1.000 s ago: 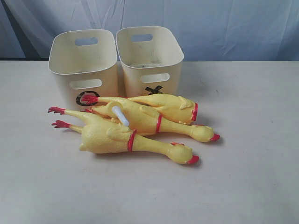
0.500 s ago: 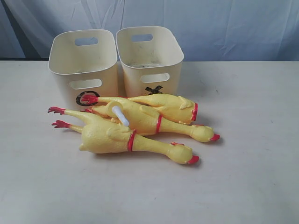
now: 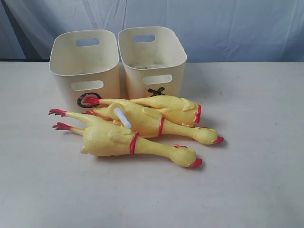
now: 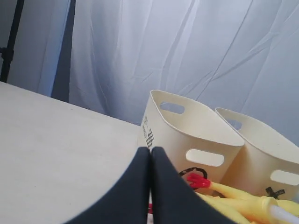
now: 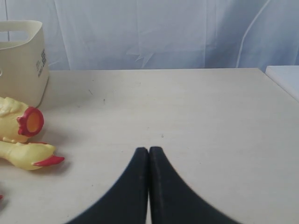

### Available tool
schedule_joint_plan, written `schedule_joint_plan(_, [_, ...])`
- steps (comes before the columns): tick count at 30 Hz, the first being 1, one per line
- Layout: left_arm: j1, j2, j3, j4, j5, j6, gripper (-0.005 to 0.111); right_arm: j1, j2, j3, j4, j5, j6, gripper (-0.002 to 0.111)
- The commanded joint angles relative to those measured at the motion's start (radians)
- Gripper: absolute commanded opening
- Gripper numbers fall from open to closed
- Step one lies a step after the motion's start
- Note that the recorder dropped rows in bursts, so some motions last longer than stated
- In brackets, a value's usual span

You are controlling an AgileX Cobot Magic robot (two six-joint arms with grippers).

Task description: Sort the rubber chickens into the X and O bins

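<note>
Exterior view first: the O bin (image 3: 107,78) and the X bin (image 3: 134,78) stand side by side at the back of the table (image 3: 247,142), touching or nearly so, O on the left and X on the right. Inside both we only see their own cream walls (the X one looks a bit smudged). All three rubber chickens lie out on the table just in front of the bins, piled together with red feet to the left and beaks to the right. The front chicken (image 3: 114,140) is nearest the camera. The middle chicken (image 3: 147,121) leans against it with a white tube (image 3: 122,117) sticking up. The back chicken (image 3: 171,107) lies right under the X mark (image 3: 156,91), one red foot over the O mark (image 3: 85,100). Neither arm shows here.

Left wrist view: the left gripper (image 4: 150,158) has its two dark fingers pressed flat together, nothing between them, hovering short of the O bin with the X bin past it. Red feet and yellow legs poke in at the bins' base.

Right wrist view: the right gripper (image 5: 148,156) is pinched together the same way, holding nothing, over bare table. Off to one side we see one bin's corner and, in front of it, a red-ringed chicken end and a red beak, well apart from the fingers.
</note>
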Motion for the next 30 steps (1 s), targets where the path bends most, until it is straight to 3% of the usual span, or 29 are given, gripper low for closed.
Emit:
schedule_joint_plan(1, [0.004,-0.005,0.004,-0.105,0.035,-0.002,0.0,0.001,-0.005,0.001,0.002,-0.007,-0.002,-0.001])
schedule_joint_plan(3, [0.004,-0.005,-0.027,-0.186,0.035,0.002,0.0,0.001,-0.005,0.001,0.002,-0.007,-0.002,-0.001])
schedule_joint_plan(8, [0.004,-0.005,-0.163,-0.136,0.084,0.007,0.0,0.001,-0.005,0.001,0.002,-0.007,-0.002,-0.001])
schedule_joint_plan(11, [0.004,0.047,-0.211,-0.168,0.144,0.093,0.0,0.001,-0.005,0.001,0.002,-0.007,-0.002,-0.001])
schedule_joint_plan(21, [0.004,0.382,-0.407,-0.593,0.405,0.736,0.0,0.001,-0.005,0.001,0.002,-0.007,-0.002,-0.001])
schedule_joint_plan(26, [0.004,0.582,-0.514,-0.631,0.535,1.004,0.0,0.001,-0.005,0.001,0.002,-0.007,-0.002,-0.001])
schedule_joint_plan(30, [0.004,0.719,-0.576,-0.659,0.604,1.115,0.0,0.001,-0.005,0.001,0.002,-0.007,-0.002,-0.001])
